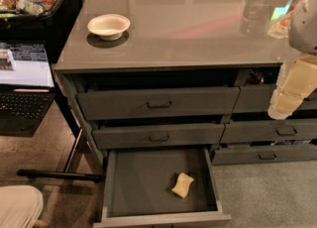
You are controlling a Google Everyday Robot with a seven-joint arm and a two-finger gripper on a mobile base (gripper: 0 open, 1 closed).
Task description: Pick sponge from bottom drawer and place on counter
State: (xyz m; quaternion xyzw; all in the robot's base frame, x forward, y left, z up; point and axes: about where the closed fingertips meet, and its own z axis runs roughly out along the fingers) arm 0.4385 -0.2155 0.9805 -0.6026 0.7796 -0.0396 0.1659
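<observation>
Camera view: sponge [183, 185] in bottom drawer [143, 182] slants back-right lengthwise; end effector [288, 95] far right, grip unclear.

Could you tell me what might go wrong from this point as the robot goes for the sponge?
1. The gripper hangs up at the right, beside the upper drawers and far from the sponge; coming down, it could catch the partly open middle drawer.
2. The sponge is small and lies low on the bottom drawer floor near the right wall, so a grasp may scrape the floor or slip.
3. A careless placement on the counter could hit the white bowl.
</observation>
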